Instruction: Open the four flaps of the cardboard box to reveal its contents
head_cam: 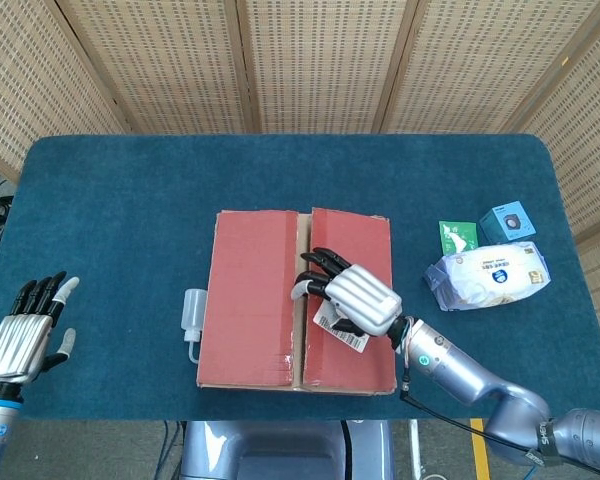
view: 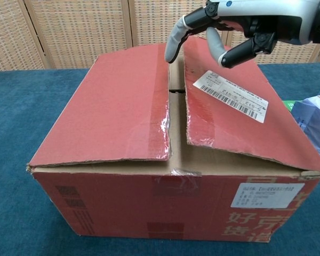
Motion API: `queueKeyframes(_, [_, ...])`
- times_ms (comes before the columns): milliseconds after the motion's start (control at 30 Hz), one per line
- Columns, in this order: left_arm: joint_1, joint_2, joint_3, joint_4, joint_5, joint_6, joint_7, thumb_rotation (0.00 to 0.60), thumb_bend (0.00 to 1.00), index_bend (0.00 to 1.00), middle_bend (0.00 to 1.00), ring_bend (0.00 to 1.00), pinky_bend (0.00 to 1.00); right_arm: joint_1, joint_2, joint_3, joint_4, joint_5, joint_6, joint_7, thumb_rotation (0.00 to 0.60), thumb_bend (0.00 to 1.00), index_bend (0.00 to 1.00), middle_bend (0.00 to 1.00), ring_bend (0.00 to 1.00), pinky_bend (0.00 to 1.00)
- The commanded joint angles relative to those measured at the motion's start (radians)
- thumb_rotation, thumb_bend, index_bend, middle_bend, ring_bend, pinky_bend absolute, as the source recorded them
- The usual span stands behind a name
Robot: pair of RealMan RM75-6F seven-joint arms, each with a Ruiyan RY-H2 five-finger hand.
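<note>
The box (head_cam: pixel 295 300) sits mid-table in front of me, its two top flaps partly raised with a gap between them. My right hand (head_cam: pixel 348 299) hovers over that seam, fingers apart and holding nothing, one fingertip (view: pixel 172 48) dipping toward the gap. The right flap (view: pixel 240 114) looks like stiff, light cardboard that should hinge easily, so I judge its free inner edge the place to hook under. My left hand (head_cam: pixel 22 335) hangs open, far off at the table's edge.
</note>
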Motion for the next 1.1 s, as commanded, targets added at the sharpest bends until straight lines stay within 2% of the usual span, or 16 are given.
queueKeyframes(33, [0.001,0.000,0.001,0.004,-0.002,-0.001,-0.003,0.600,0.52,0.00,0.00,0.00,0.00,0.006,-0.007,-0.003,0.004,0.006,-0.007,-0.006,0.600,1.00,0.32,0.29,0.00,0.00])
queueKeyframes(233, [0.002,0.000,0.003,0.010,-0.007,-0.003,-0.012,0.600,0.52,0.00,0.00,0.00,0.00,0.013,-0.015,-0.008,0.012,0.019,-0.014,-0.015,0.600,1.00,0.32,0.31,0.00,0.00])
queueKeyframes(767, [0.000,0.000,0.005,0.016,-0.008,-0.008,-0.027,0.600,0.52,0.00,0.00,0.00,0.00,0.012,-0.019,-0.017,0.034,0.028,-0.004,-0.012,0.600,1.00,0.32,0.49,0.03,0.00])
queueKeyframes(1100, [0.001,0.002,0.003,0.018,-0.006,-0.004,-0.035,0.600,0.52,0.00,0.00,0.00,0.00,0.006,0.017,-0.009,0.012,0.024,0.014,-0.023,0.600,1.00,0.32,0.51,0.05,0.00])
